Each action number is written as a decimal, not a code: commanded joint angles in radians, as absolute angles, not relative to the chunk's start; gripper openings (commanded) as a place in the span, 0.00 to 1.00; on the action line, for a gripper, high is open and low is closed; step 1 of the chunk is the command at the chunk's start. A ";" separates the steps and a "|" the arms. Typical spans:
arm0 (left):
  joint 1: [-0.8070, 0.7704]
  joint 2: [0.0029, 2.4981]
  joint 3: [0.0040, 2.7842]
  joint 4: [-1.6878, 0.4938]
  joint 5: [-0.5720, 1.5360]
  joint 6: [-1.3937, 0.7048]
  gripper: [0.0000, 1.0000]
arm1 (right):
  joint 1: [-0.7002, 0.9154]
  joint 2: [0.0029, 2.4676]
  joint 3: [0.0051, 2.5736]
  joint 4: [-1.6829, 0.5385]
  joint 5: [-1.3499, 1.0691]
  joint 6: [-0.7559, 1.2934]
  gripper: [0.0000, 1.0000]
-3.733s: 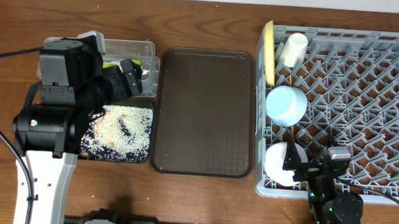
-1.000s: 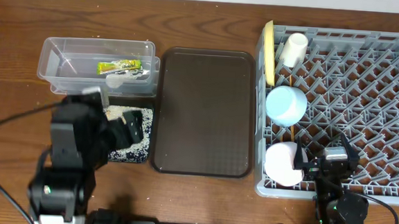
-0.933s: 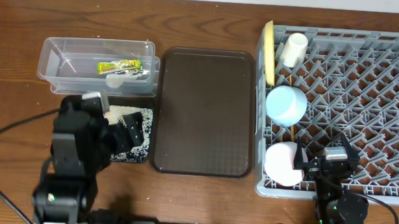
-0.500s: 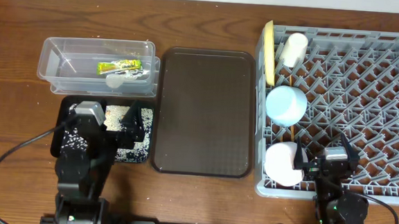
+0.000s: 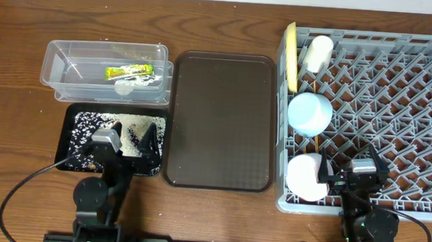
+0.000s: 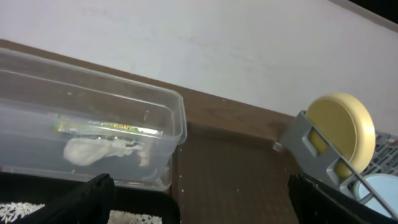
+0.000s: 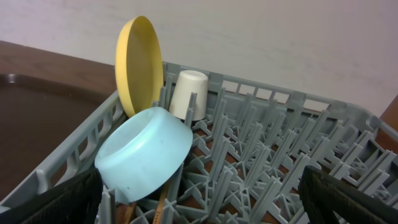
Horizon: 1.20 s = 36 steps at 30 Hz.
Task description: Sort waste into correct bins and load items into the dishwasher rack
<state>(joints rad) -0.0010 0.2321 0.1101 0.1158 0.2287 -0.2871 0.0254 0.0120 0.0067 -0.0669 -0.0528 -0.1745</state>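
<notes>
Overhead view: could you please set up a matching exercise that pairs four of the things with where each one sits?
Things:
1. yellow plate
2. snack wrapper
3. rice scraps
4. blue bowl

Places:
A. inside the clear tub
B. spread over the black tray
C. standing on edge at the left wall of the rack
D. in the rack, between the cup and the white bowl

Pairs: 1-C, 2-A, 3-B, 4-D
</notes>
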 commanded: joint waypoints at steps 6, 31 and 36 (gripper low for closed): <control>0.004 0.097 0.014 0.121 0.215 -0.278 0.92 | 0.010 0.005 0.005 -0.071 -0.054 -0.188 0.99; 0.003 0.002 0.004 -0.056 0.171 0.241 0.92 | 0.010 0.005 0.005 -0.071 -0.054 -0.188 0.99; 0.002 0.002 0.004 -0.038 0.171 0.262 0.92 | 0.010 0.005 0.005 -0.071 -0.053 -0.188 0.99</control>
